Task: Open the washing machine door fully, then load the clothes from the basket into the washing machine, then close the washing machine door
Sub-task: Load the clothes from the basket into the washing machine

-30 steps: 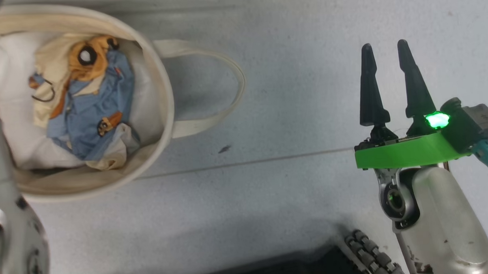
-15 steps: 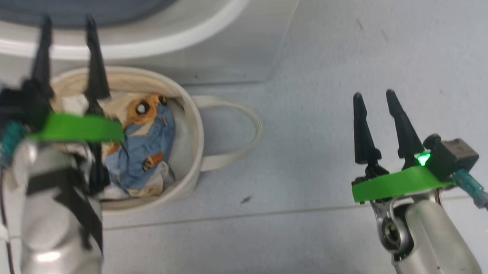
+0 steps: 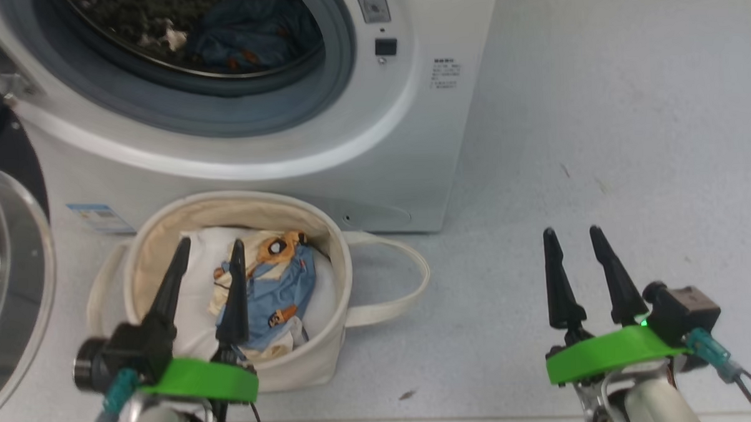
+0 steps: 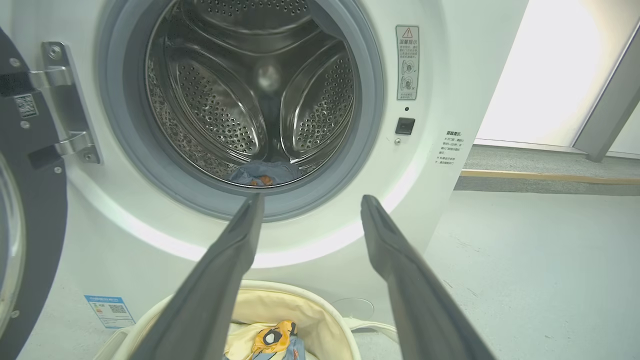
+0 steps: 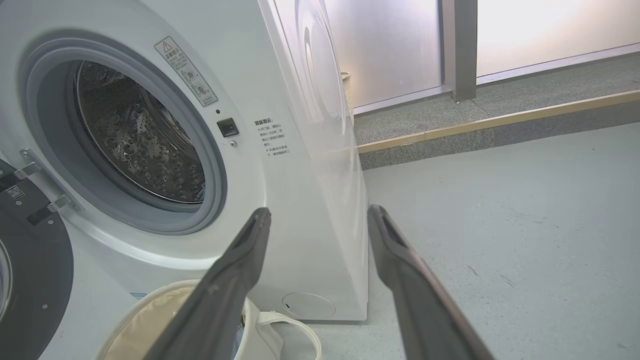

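White box-shaped front-loading washing machine (image 3: 360, 143) at the back, standing on the pale grey floor (image 3: 598, 134). Its round black-rimmed glass door (image 3: 15, 280) is swung out on the left. Round cream canvas basket (image 3: 312, 357) on the floor directly before the machine, below the drum mouth. Small light blue bear-print garment (image 3: 278, 283) lies in the basket, on the white liner. Blue cloth (image 3: 257, 31) low in the drum, probably a second garment; view cropped. Left gripper (image 3: 210, 243) above the basket's near side. Right gripper (image 3: 571, 230) well to the right, over floor.

drum mouth (image 4: 250, 100) clear, door (image 3: 9, 261) swung aside left, basket (image 3: 335, 262) below
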Robot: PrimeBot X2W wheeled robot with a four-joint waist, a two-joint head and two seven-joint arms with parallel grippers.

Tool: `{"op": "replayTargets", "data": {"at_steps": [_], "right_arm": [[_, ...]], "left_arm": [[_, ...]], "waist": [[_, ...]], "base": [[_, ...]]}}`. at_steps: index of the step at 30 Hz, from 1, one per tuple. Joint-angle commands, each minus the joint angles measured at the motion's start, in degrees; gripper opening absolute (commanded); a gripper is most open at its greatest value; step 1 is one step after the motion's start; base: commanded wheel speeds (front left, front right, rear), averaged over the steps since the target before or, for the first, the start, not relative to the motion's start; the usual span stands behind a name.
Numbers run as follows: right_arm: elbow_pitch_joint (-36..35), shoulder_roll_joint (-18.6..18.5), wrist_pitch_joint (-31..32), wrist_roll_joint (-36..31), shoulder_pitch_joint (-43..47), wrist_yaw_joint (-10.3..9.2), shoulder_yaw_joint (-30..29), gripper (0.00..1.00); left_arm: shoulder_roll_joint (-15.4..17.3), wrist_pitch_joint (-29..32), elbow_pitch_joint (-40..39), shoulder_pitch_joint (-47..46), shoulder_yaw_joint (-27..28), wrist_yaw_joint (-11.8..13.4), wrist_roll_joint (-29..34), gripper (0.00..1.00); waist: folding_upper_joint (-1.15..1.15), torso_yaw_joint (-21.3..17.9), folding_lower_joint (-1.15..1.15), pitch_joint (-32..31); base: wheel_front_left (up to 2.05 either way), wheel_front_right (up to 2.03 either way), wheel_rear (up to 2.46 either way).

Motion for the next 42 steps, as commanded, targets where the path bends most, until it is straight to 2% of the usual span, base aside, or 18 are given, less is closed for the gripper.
{"op": "replayTargets", "data": {"at_steps": [1, 8, 14, 29, 42], "right_arm": [[-1.4, 0.1, -0.7, 0.4, 0.4, 0.00, 1.2, 1.00], [-1.1, 0.1, -0.7, 1.6, 3.4, 0.00, 1.8, 1.00], [-1.2, 0.1, -0.7, 0.6, 4.4, 0.00, 0.7, 1.00], [-0.6, 0.1, -0.7, 0.6, 5.1, 0.00, 2.4, 1.00], [-1.2, 0.1, -0.7, 0.5, 4.1, 0.00, 2.2, 1.00]], "left_arm": [[0.8, -0.3, -2.7, 0.3, 1.0, 0.7, -0.3, 1.00], [0.8, -0.3, -6.1, 7.5, -0.9, 4.7, -3.0, 1.00], [0.8, -0.3, -6.5, 9.4, -1.5, 6.1, -2.0, 1.00], [0.8, -0.3, -6.5, 10.1, -3.1, 6.7, -1.7, 1.00], [0.8, -0.3, -5.6, 8.6, -3.8, 7.4, -2.0, 1.00]], "waist": [[-0.01, 1.2, 0.02, -2.8], [-0.01, 0.8, 0.02, -6.0], [-0.01, 0.3, 0.02, -7.1], [-0.01, -0.1, 0.02, -8.1], [-0.01, -0.2, 0.02, -5.0]], "base": [[0.00, 0.00, 0.00], [0.00, 0.00, 0.00], [0.00, 0.00, 0.00], [0.00, 0.00, 0.00], [0.00, 0.00, 0.00]]}}
